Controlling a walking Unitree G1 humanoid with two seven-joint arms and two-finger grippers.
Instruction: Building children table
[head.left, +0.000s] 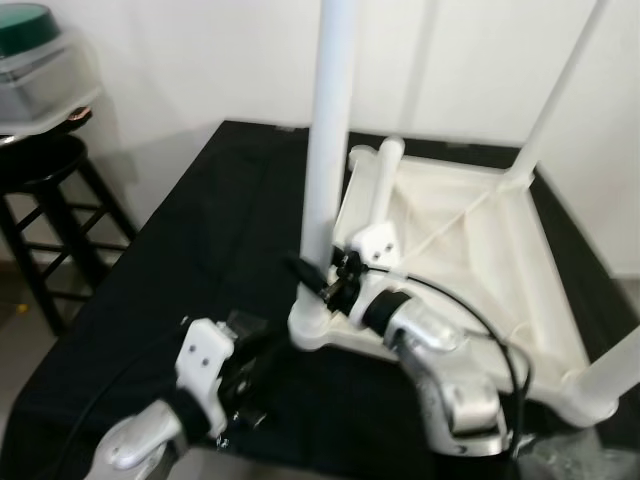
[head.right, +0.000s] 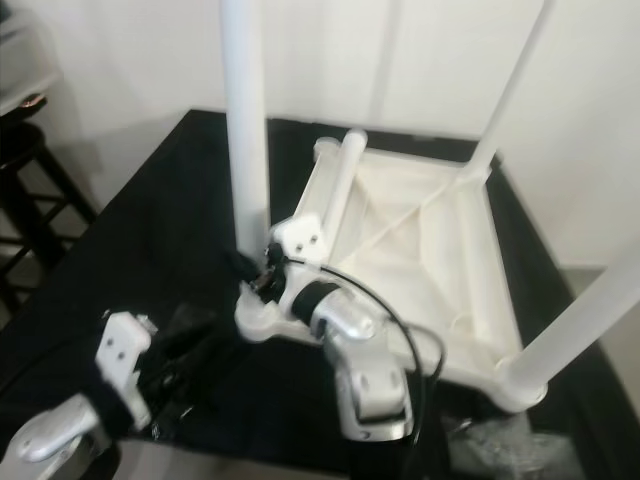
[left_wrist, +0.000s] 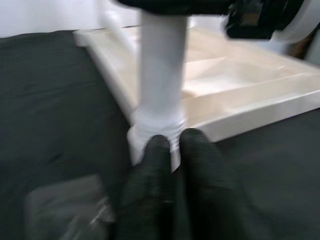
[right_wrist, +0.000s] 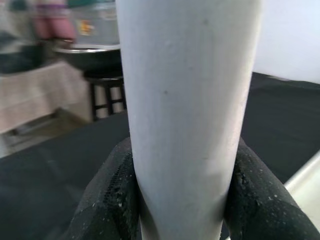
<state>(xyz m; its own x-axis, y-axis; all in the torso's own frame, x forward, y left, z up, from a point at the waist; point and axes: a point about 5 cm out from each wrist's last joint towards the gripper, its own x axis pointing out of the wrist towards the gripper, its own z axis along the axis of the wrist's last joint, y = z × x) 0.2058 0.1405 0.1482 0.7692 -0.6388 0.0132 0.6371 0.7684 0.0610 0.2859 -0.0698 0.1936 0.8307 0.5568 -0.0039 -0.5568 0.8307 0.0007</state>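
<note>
Gripping: right gripper (head.left: 322, 272) with its fingers (right_wrist: 107, 200) clamped on either side of the near leg (head.left: 328, 120), low on the shaft just above its socket.
Workpiece: children table (head.left: 480, 240) lying upside down on a black-covered table (head.left: 190, 260) — white frame, pale panel underside facing up, legs pointing upward.
Near leg: upright in the near left corner socket (head.left: 318, 325); whether it is fully seated cannot be told.
Other legs: far right leg (head.left: 560, 95) standing at the far right corner; near right leg (head.left: 612, 372) rising from the near right corner; one loose leg (head.left: 381, 180) lying on the frame beside the gripped one.
Left gripper (left_wrist: 170, 150): fingers together with their tips short of the near leg's collar, not bracing the corner.
Handling, judged: leg looks stiff, smooth and painted, so slippery under a twist; probably light, yet long enough to lever the socket if pushed high up.
Best hold, judged: low on the shaft, close to the joint — as now — with the frame steadied at that corner.
Surroundings: dark stool (head.left: 50, 190) well apart to the left, carrying a lidded bin (head.left: 35, 60).
</note>
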